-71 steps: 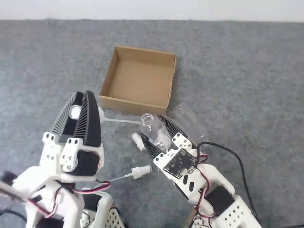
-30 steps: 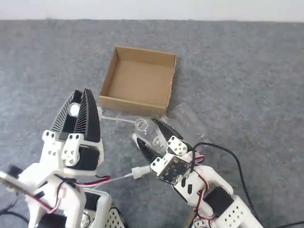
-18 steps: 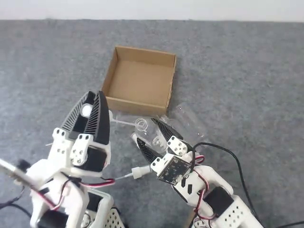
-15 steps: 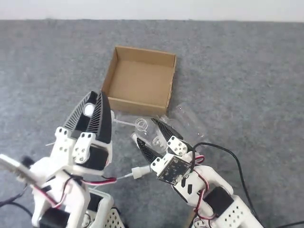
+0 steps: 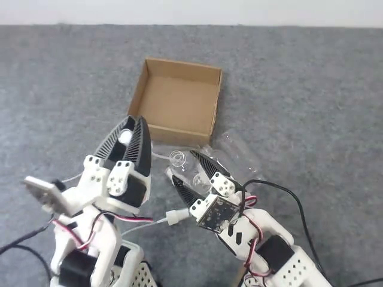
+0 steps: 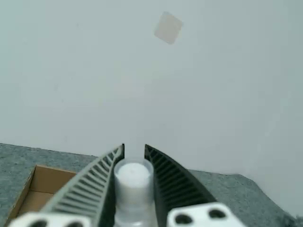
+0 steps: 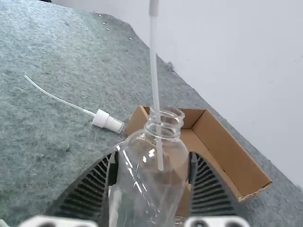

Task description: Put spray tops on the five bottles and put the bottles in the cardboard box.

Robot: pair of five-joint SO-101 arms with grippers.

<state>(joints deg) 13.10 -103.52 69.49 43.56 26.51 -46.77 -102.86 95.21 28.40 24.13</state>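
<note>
A table covered in grey carpet [image 5: 311,95] is seen, bounded at its far edge by a pale wall [image 5: 191,11]. The cardboard box [image 5: 176,101] is set open-topped near the middle. Carpet shows on both its sides and between it and the wall.

The 2 arms are crowded together in front of the box's near wall. The left gripper [image 5: 135,120] is raised before the left part of that wall, its fingers clenched on the white head of a spray top [image 6: 134,176]. The thin dip tube [image 7: 154,71] of that top is passed through the neck of a clear bottle [image 7: 150,156], while the head is held well apart from the neck. The bottle is clasped about its body by the right gripper [image 5: 183,166], with its mouth tilted toward the box.

Further clear bottles [image 5: 232,146] are laid just beside the box's near right corner, close behind the right gripper; their number cannot be told. 1 loose spray top [image 7: 108,120] is laid on the carpet off to the left of the held bottle, its tube stretched away toward the left arm's side. A 2nd loose spray top [image 5: 175,216] is laid close against the right arm's wrist. A black cable [image 5: 296,200] is looped beside the right arm.
</note>
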